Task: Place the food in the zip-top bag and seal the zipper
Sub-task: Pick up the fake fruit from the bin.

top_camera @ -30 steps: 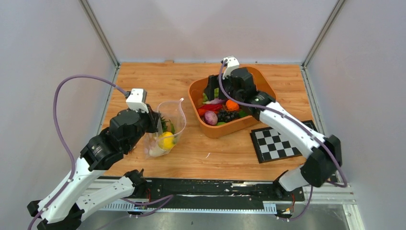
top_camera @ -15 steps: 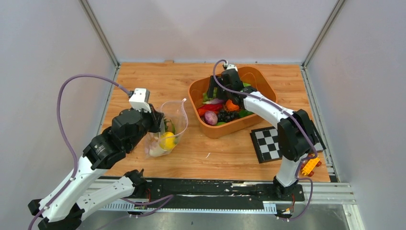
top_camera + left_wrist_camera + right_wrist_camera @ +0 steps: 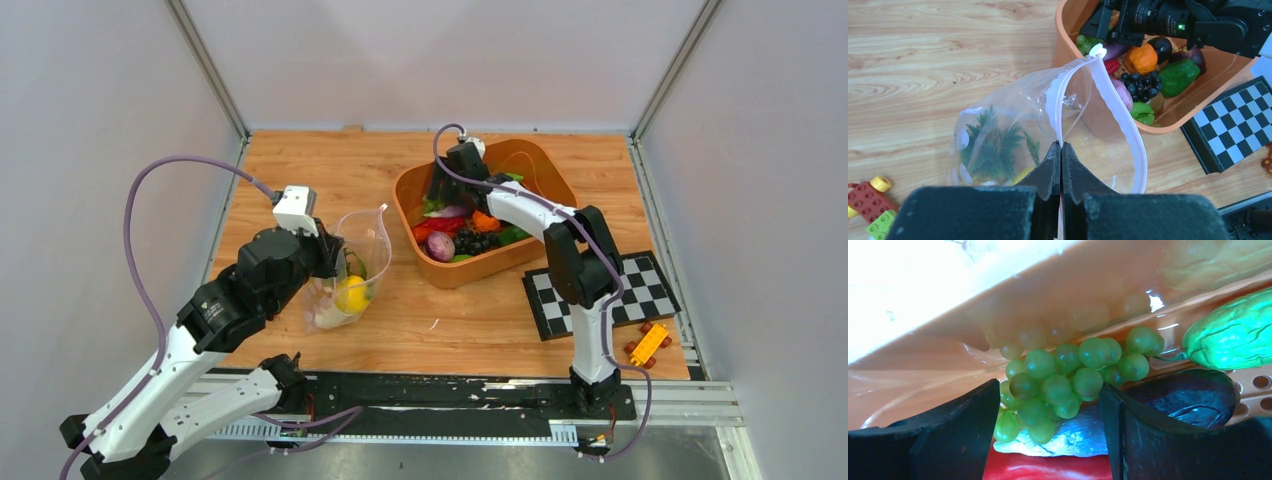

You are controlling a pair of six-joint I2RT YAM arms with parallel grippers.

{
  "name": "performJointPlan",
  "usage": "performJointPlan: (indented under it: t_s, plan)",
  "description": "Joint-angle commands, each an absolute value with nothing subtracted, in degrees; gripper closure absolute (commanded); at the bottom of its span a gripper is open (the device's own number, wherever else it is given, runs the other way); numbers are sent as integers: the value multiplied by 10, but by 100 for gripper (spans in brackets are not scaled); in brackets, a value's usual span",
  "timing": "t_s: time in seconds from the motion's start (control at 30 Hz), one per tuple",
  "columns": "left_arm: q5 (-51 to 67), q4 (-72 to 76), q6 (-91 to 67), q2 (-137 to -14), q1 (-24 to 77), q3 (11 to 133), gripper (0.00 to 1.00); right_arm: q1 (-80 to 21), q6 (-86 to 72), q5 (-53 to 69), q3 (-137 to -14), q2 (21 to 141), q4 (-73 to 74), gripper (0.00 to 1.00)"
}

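Note:
The clear zip-top bag (image 3: 350, 270) stands open on the table with a yellow lemon (image 3: 349, 293) and a pineapple's green leaves (image 3: 995, 145) inside. My left gripper (image 3: 1061, 147) is shut on the bag's zipper strip (image 3: 1120, 117) at the near mouth edge. My right gripper (image 3: 1050, 405) is open, low inside the orange tub (image 3: 540, 160), its jaws either side of a bunch of green grapes (image 3: 1068, 375). Around the bunch lie a purple eggplant (image 3: 1188, 395), a green piece (image 3: 1233, 337) and a red piece (image 3: 1048, 467). An orange (image 3: 485, 219) and dark grapes (image 3: 472, 240) also lie in the tub.
A black-and-white checkered board (image 3: 595, 295) lies right of the tub. A yellow-red toy block (image 3: 647, 345) sits at the front right. More toy blocks (image 3: 868, 200) lie left of the bag. Grey walls enclose the table.
My right arm has folded in and its gripper has sunk toward the tub's far left corner, onto the green grapes. My left gripper has stayed holding the bag.

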State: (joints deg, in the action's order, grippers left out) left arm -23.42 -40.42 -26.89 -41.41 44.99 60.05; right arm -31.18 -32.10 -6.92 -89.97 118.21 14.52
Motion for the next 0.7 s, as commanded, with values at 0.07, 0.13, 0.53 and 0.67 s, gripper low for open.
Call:
performJointPlan:
  t_s: [0.07,0.13,0.53,0.67]
  plan:
    - [-239,-383,-271,-408,449,602,99,-311,-336,-58,-882,1189,159,49]
    - [-238,-382,-271,-409,450,602,99,-310,-336,-57,-870,1182,157,52]
    - [-227,-379,-276,-407,449,601,99,-282,-329,57,-783,1107,77,100]
    - [-228,-378,-277,-403,449,600,99,-267,-335,122,-741,1066,23,100]
